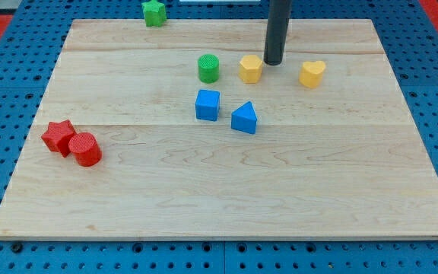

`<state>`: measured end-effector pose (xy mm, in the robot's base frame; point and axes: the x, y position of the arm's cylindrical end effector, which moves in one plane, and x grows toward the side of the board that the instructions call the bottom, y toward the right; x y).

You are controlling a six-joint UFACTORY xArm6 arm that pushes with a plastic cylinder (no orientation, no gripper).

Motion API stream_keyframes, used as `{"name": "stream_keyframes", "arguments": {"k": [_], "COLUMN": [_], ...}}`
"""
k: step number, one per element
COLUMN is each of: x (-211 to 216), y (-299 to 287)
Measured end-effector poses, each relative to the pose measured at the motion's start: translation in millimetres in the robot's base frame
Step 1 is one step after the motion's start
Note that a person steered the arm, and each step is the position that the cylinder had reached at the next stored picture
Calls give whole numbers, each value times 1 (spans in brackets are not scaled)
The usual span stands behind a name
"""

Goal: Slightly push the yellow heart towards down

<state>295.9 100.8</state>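
Tip (272, 63): bare rod, no jaws, beside yellow hexagon (250, 68); needs placing above yellow heart (312, 73), short downward nudge

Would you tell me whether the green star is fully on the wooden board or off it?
Partly off: the green star straddles the wooden board's top edge.

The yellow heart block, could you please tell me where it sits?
The yellow heart block sits toward the view's upper right, right of my tip and the yellow hexagonal block.
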Motion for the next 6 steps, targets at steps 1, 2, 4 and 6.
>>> {"name": "stream_keyframes", "arguments": {"k": [1,2,4,6], "x": [-32,-38,13,13], "y": [54,127,133,54]}}
